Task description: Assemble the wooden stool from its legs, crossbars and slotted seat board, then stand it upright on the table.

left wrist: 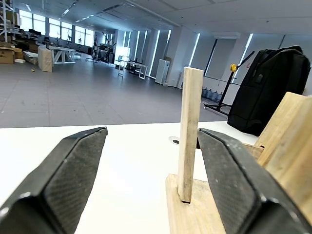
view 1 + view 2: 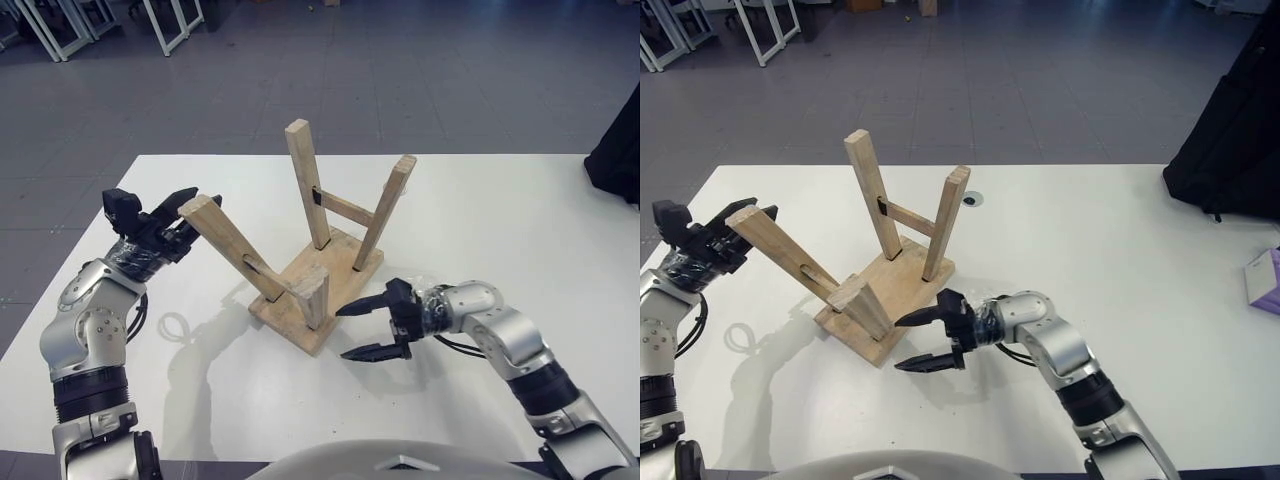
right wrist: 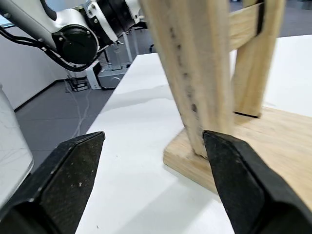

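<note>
Left eye view shows the pale wooden stool inverted on its seat board mid white table, left gripper spread by the leaning leg at nine o'clock, presumably to straighten it, right gripper spread at five o'clock, presumably ready to steady the board.

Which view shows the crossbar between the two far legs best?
Left eye view: the crossbar spans both far legs, whole and unobstructed. Right eye view shows the same. Right wrist view catches the near legs' crossbar instead.

Stool on table; left hand left, right hand front.
</note>
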{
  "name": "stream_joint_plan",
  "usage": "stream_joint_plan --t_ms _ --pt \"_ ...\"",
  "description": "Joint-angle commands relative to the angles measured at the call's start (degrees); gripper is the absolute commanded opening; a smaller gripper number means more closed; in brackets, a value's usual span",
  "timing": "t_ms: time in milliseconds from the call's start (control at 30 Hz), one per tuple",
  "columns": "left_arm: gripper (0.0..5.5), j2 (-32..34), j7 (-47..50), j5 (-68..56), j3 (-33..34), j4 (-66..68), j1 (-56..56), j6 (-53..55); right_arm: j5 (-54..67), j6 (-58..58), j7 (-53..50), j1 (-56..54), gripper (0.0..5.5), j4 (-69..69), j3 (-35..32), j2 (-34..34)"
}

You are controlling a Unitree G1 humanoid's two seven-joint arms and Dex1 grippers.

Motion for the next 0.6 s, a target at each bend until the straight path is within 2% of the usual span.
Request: stream_joint_plan --t_ms 33,167,367,600 --pt "3.42 0.37 0.26 0.89 0.74 0.23 0.16 -1.18 0.07 -1.19 -5.29 -1.47 3.68 6.27 -7.68 -1.26" --pt "3.42 -0.15 -0.28 1.27 -0.63 0.61 -0.86 -1.54 -3.83 -7.54 -11.34 -9.13 3.68 21.78 -10.14 3.13" --pt "3.42 -0.84 -1.59 1.84 -2.70 1.11 -2.08 -1.89 -6.06 -14.23 -14.59 -19.79 3.68 40.76 -11.58 10.73" --pt "3.42 -1.34 -2.08 2.34 -4.02 2.03 -2.96 -2.33 -5.58 -15.80 -4.18 -23.85 3.68 47.69 -10.88 13.06"
